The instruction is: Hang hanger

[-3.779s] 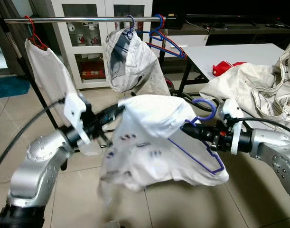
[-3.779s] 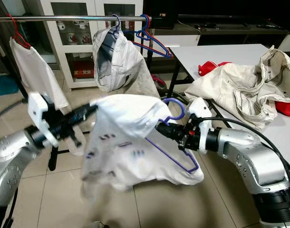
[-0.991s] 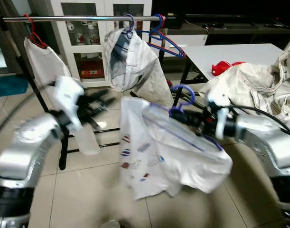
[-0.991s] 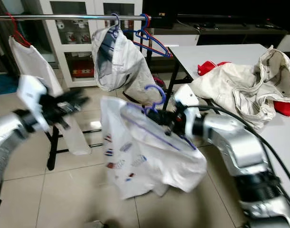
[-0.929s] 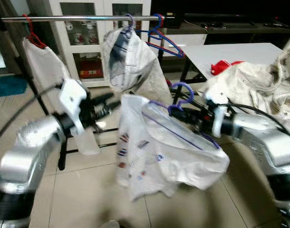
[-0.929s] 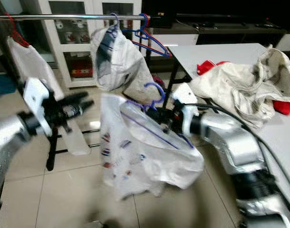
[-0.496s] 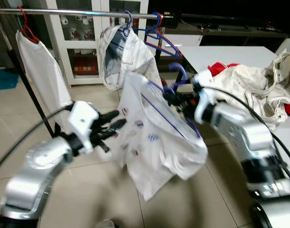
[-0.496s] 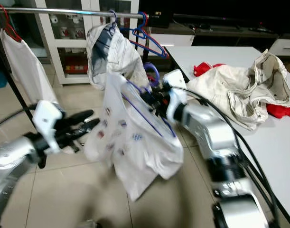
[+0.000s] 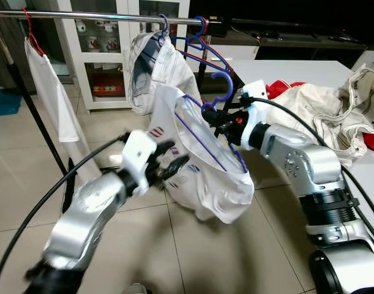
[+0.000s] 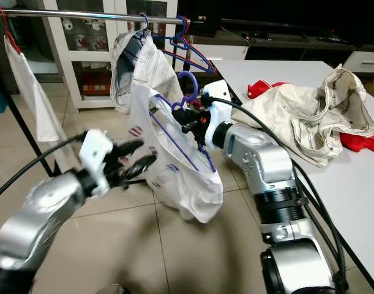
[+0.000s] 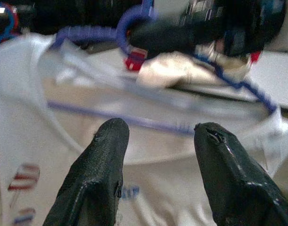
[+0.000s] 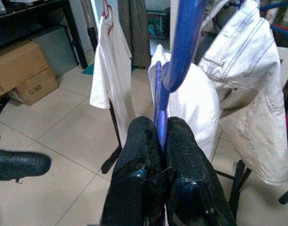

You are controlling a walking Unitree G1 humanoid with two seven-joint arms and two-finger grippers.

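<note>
A purple hanger [image 9: 222, 82] carries a white printed T-shirt [image 9: 205, 177]. My right gripper [image 9: 209, 116] is shut on the hanger's neck just under the hook, and its fingers [image 12: 141, 141] pinch the purple wire. The hook is below and in front of the silver rail [image 9: 101, 16]. My left gripper [image 9: 169, 165] is open beside the shirt's lower left side. In the left wrist view its fingers [image 11: 108, 155] stand apart with the shirt and hanger bar just ahead of them.
On the rail hang a white shirt on a red hanger [image 9: 49, 92], pale jeans [image 9: 153, 64] and an empty blue hanger [image 9: 206, 52]. A white table [image 9: 297, 70] on the right holds a heap of pale clothes [image 9: 324, 113]. A glass cabinet [image 9: 107, 55] stands behind.
My right gripper has lifted the hanger and shirt up and back toward the rail. My left gripper has swung in from the left to the shirt's side. The camera has shifted too.
</note>
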